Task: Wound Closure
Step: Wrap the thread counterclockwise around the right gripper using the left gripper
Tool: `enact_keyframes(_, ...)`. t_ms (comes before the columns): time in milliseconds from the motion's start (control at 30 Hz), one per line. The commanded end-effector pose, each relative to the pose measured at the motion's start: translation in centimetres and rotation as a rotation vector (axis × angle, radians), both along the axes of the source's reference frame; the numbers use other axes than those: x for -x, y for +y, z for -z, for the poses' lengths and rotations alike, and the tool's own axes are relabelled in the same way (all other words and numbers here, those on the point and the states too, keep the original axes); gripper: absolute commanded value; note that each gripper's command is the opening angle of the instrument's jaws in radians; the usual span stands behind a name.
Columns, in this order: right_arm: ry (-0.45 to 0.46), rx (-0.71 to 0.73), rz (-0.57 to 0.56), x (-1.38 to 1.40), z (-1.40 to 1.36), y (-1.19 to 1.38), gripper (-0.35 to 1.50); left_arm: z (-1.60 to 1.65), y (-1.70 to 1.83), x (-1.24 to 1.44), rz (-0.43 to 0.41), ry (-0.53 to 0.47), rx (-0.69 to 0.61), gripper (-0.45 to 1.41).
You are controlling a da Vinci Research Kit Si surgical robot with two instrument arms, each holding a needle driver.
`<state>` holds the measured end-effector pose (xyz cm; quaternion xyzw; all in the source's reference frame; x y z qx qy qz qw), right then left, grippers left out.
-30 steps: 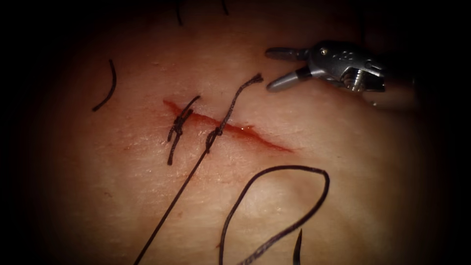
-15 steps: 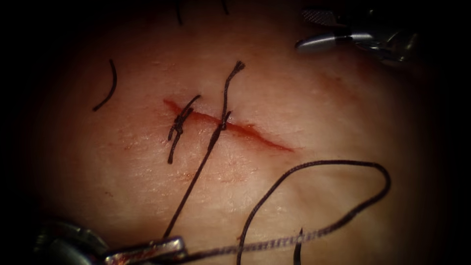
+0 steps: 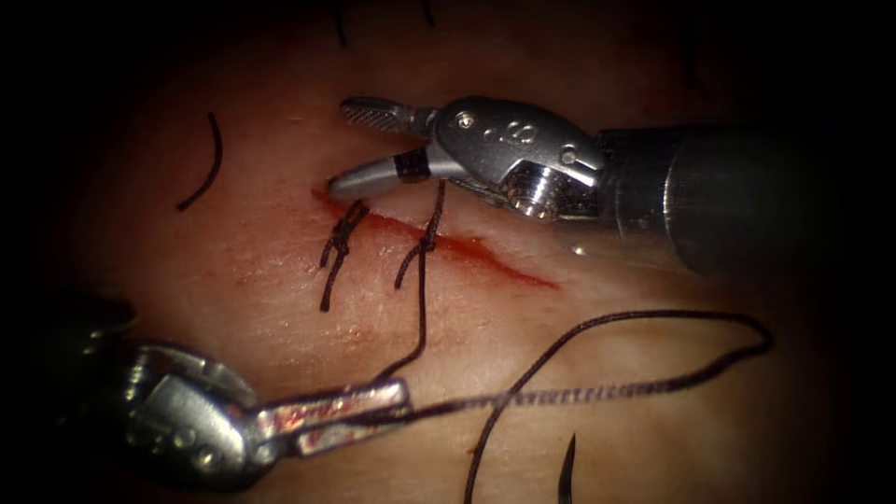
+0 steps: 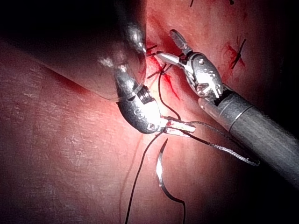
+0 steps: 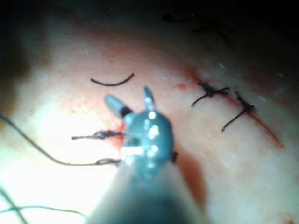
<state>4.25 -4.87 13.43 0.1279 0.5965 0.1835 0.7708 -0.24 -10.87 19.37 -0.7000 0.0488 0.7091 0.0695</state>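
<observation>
Left pincer [image 3: 373,401] low on the left in the endoscope view, jaws closed on the thread [image 3: 420,308] below the cut [image 3: 439,241]. From that grip, thread rising to the second knot [image 3: 425,245] on the cut; another stretch running right from the jaws, looping wide [image 3: 747,331] over the tissue [image 3: 233,308] and curling back down past the needle. In the left wrist view, same pincer [image 4: 180,128] clamped on the thread [image 4: 161,93], strand leading up to the cut.

Right pincer [image 3: 350,149] coming in from the right, jaws open and holding nothing, tips just above the cut's left end; lower jaw close over the first knot [image 3: 341,233], contact impossible to judge. In the right wrist view, open jaws [image 5: 128,100] spread above pale tissue, gripping nothing.

Needle [image 3: 566,471] free on the tissue below the cut, right of the left pincer, only its pointed end visible at the endoscope view's bottom edge. In the left wrist view, full curve of the needle [image 4: 161,175] lying flat on the tissue, not in it, held by neither tool.

Two knotted stitches across the cut, first one left of the second, short tails sticking out. Cut end of thread [image 3: 207,168] loose on the tissue, well left of the cut. Red fluid [image 3: 467,247] along the cut line.
</observation>
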Motion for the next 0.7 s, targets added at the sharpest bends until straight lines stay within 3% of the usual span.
enact_keyframes(33, 0.004, -0.012, 0.026, -0.16, -0.19, -0.17, 0.76, -0.05, -0.02, 0.04, -0.004, -0.002, 0.0, -0.45)
enact_keyframes(133, 0.022, -0.028, 0.095, -0.23, -0.32, -0.38, 0.51, -0.06, 0.18, 0.03, -0.019, -0.011, 0.016, -0.45)
enact_keyframes(233, 0.05, -0.051, 0.176, -0.23, -0.35, -0.54, 0.14, -0.1, 0.42, -0.01, -0.04, -0.015, 0.029, -0.45)
enact_keyframes(267, 0.077, -0.062, 0.219, -0.19, -0.34, -0.6, -0.08, -0.15, 0.58, -0.05, -0.052, -0.024, 0.032, -0.45)
enact_keyframes(333, 0.105, -0.064, 0.258, -0.14, -0.31, -0.64, -0.35, -0.23, 0.75, -0.09, -0.07, -0.033, 0.024, -0.45)
enact_keyframes(500, 0.167, -0.097, 0.349, -0.04, -0.28, -0.71, -0.35, -0.62, 1.13, -0.13, -0.133, -0.035, 0.016, -0.45)
enact_keyframes(700, 0.265, -0.137, 0.379, 0.05, -0.24, -0.75, -0.35, -1.04, 1.29, -0.14, -0.224, -0.072, 0.01, -0.45)
